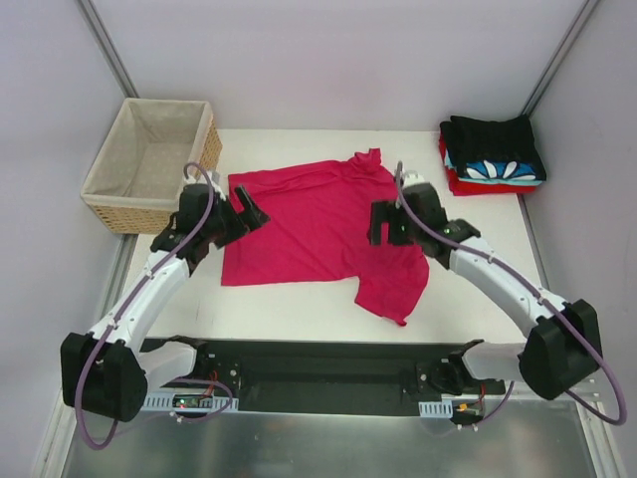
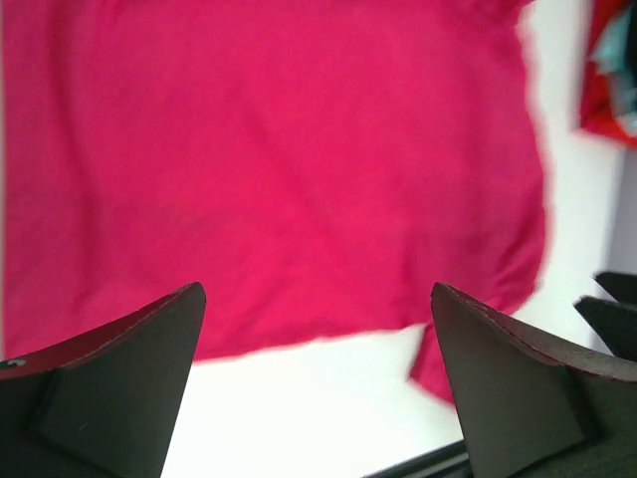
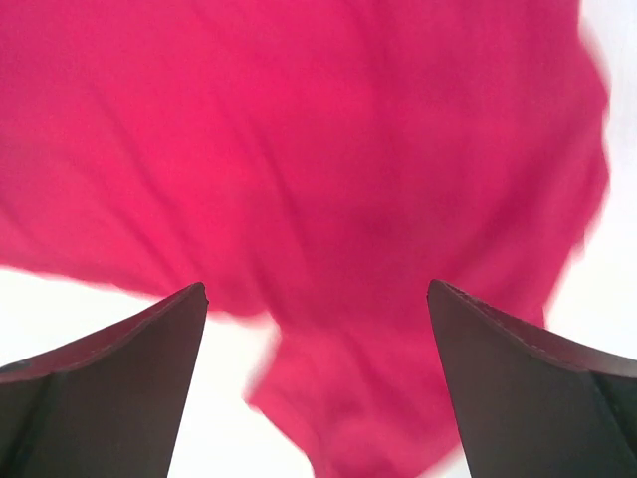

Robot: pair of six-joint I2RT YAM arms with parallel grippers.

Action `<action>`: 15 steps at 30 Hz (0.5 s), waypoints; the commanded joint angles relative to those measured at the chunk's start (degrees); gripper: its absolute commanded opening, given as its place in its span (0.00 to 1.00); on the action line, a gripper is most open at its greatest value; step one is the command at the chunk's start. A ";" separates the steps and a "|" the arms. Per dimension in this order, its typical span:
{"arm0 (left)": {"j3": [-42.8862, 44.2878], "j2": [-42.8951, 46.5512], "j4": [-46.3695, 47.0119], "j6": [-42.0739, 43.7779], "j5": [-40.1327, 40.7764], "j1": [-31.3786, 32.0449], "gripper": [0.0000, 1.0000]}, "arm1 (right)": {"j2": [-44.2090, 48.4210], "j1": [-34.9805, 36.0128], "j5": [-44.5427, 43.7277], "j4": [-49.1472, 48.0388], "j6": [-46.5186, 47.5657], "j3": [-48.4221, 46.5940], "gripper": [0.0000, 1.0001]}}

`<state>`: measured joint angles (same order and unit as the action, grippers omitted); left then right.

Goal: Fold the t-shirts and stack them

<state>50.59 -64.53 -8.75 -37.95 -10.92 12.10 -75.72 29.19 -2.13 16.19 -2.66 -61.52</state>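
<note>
A crimson-pink t-shirt (image 1: 317, 224) lies partly spread on the white table (image 1: 299, 304), with one sleeve trailing toward the near edge. My left gripper (image 1: 250, 208) hovers at the shirt's left edge, open, with nothing between its fingers. In the left wrist view the shirt (image 2: 269, 169) fills the frame beyond the open gripper (image 2: 318, 291). My right gripper (image 1: 379, 224) hangs over the shirt's right side, also open and empty. Crumpled pink cloth (image 3: 328, 199) lies under that gripper (image 3: 317, 289) in the right wrist view. A stack of folded t-shirts (image 1: 493, 154), black on top, then blue-white patterned and red, sits at the back right.
A woven wicker basket (image 1: 149, 164) with beige lining stands on the table's back left corner. Grey walls enclose the table on three sides. The folded stack's edge (image 2: 612, 80) shows at the top right of the left wrist view.
</note>
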 commanded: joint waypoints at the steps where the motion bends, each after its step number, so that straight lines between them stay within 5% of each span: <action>1: -9.34 5.99 -9.35 -0.72 3.44 0.21 0.96 | 9.35 2.10 -9.11 7.98 -4.37 11.49 0.97; 15: -16.49 13.03 -16.29 -2.21 5.56 0.64 0.92 | 27.12 6.75 -6.39 18.78 -14.13 26.09 0.95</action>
<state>34.70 -53.15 -23.40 -38.72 -5.82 12.32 -50.39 33.98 -8.12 30.17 -12.25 -36.84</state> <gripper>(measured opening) 0.927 0.967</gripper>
